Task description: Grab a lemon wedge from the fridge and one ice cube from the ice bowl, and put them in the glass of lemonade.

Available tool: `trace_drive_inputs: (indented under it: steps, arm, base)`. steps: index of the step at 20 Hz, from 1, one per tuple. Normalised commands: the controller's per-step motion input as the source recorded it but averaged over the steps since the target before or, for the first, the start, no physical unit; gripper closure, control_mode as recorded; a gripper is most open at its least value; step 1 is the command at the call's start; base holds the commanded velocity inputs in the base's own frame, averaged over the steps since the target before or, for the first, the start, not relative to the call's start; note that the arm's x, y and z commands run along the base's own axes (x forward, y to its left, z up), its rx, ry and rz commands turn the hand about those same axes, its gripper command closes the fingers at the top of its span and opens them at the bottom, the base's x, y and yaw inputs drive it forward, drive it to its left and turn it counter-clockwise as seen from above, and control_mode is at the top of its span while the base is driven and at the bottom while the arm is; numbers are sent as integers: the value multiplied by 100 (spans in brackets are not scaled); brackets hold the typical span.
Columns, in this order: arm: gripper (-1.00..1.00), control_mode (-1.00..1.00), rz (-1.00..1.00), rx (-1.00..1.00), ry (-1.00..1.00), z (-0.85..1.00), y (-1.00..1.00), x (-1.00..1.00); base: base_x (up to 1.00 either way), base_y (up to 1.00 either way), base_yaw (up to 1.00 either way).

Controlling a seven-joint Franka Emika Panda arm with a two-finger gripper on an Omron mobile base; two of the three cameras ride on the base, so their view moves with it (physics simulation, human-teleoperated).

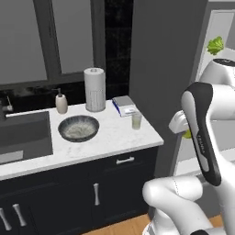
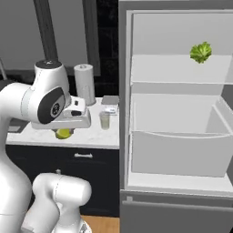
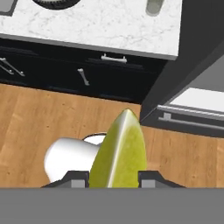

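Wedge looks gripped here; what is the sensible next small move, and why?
Probably carry the lemon wedge toward the glass of lemonade at the counter's right end. The gripper is shut on the wedge out over the floor, above counter height, so it likely need not rise first.

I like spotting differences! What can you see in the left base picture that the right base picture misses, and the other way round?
Left base view alone: the ice bowl and the soap dispenser. Right base view alone: the fridge's white shelves and lower drawer, seen straight on. Both share: the glass of lemonade, the paper towel roll, the leafy vegetable, and the lemon wedge under the hand.
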Motion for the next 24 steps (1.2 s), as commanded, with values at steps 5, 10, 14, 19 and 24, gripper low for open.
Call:
trace_drive_inputs:
  steps: [5,10,14,19,24]
  arm:
    - [100,100,0,0,0,0,0,0]
    - [100,100,0,0,0,0,0,0]
    - [100,100,0,0,0,0,0,0]
    - [100,100,0,0,0,0,0,0]
    - [100,100,0,0,0,0,0,0]
  base:
    - [46,9,-13]
    - [34,35,-20]
    - [36,43,-15]
    - [38,64,-4]
    - [43,43,0]
